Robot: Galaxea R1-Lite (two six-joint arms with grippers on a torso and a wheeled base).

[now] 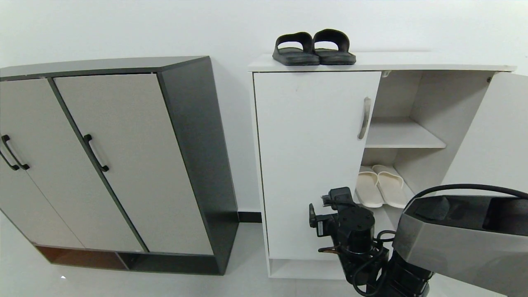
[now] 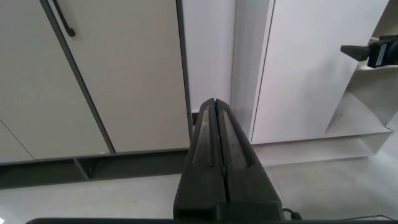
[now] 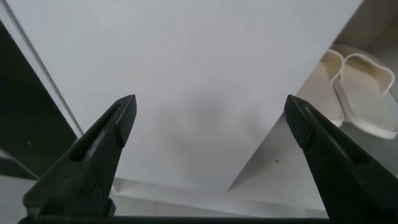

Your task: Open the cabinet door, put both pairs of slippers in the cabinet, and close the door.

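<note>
white cabinet [image 1: 412,62]: right door [image 1: 491,136] swung open, left door [image 1: 313,165] shut. white slippers [image 1: 381,186] side by side on the lower shelf [image 1: 406,187] inside, toward its left edge. black slippers [image 1: 314,48] on the cabinet top, near its left end. right claw [image 3: 210,104] spread wide, low in front of the shut left door. left claw [image 2: 214,106] pressed together, empty, pointing at the gap between the white cabinet and the grey cabinet [image 1: 123,156].
</note>
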